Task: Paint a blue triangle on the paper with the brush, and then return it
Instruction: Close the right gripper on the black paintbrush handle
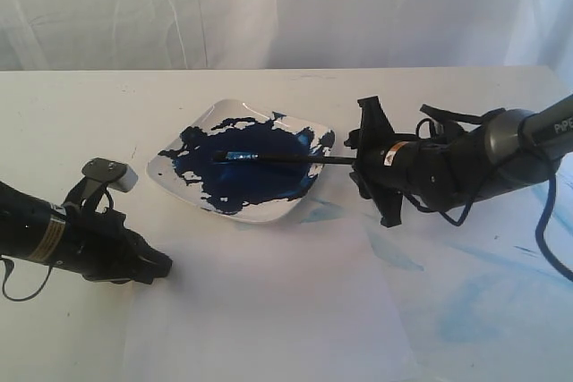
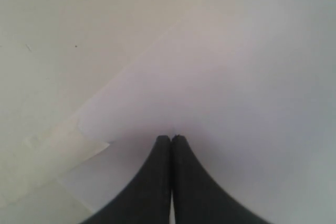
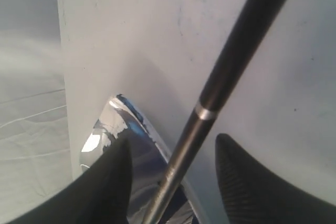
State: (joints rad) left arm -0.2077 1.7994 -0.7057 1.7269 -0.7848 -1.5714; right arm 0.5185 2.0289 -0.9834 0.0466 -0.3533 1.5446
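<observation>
The brush [image 1: 286, 158] lies across the white square dish [image 1: 179, 154], its bristle tip in the dark blue paint pool [image 1: 255, 176] and its black handle sticking out over the dish's right rim. My right gripper [image 1: 354, 164] is open around the handle's end. In the right wrist view the brush [image 3: 231, 61] passes between the spread fingers [image 3: 247, 182] of my right gripper [image 3: 173, 140] without touching them. My left gripper [image 1: 159, 266] is shut and empty, and rests low on the paper [image 1: 269, 310]. The left wrist view shows the left gripper [image 2: 171, 139] over the paper [image 2: 236, 77]. No blue triangle is in view.
Faint pale-blue smears [image 1: 466, 310] mark the tabletop right of the paper, and another smear [image 1: 322, 212] lies just below the dish. White cloth hangs behind the table's far edge [image 1: 286, 69]. The right arm's cables [image 1: 546, 230] trail at the right.
</observation>
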